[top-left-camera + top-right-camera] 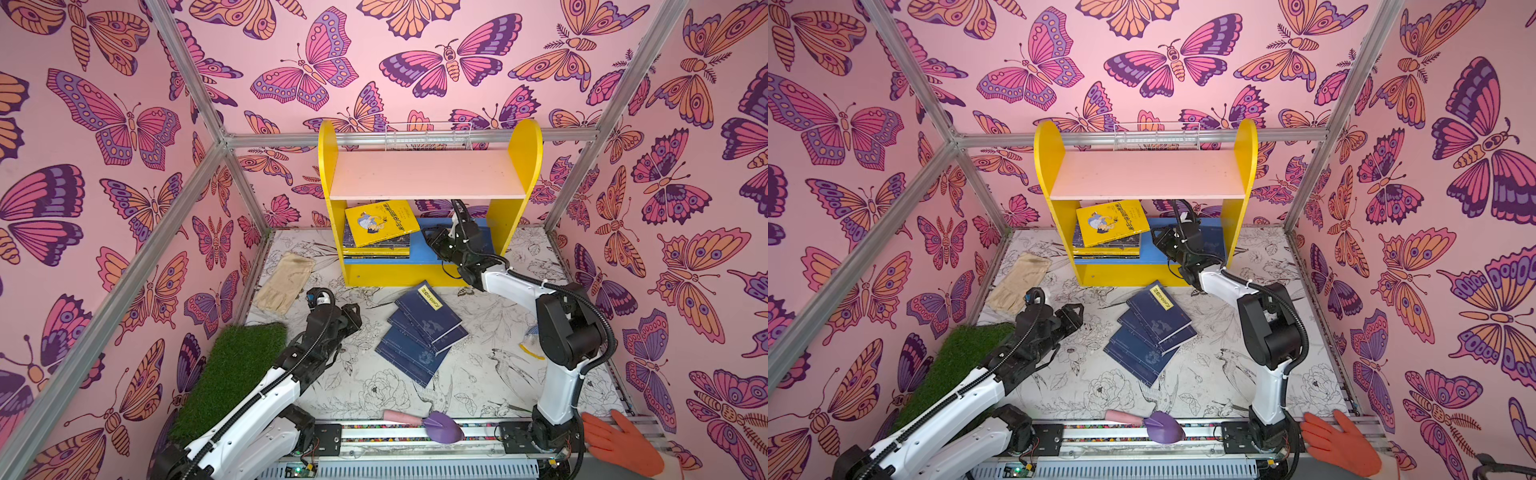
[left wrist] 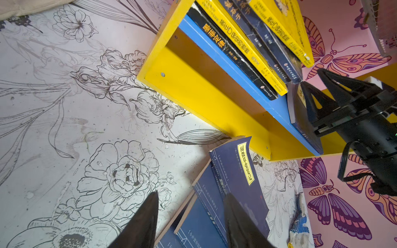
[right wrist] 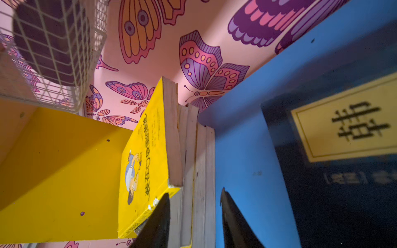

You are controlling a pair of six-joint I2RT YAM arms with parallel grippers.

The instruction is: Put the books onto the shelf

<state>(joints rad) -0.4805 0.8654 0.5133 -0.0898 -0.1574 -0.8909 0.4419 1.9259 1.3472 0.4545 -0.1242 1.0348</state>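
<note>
Book stack (image 1: 376, 240) in shelf (image 1: 428, 176); loose books (image 1: 419, 332) before it.

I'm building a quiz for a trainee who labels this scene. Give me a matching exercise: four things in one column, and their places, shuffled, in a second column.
Things:
1. yellow cartoon-cover book
2. overlapping navy books
3. purple trowel
4. wire basket

Places:
A. behind the shelf
B. at the front edge of the table
C. atop the stack on the blue lower board
D. on the table, in front of the shelf

Pairs: 1-C, 2-D, 3-B, 4-A
</note>
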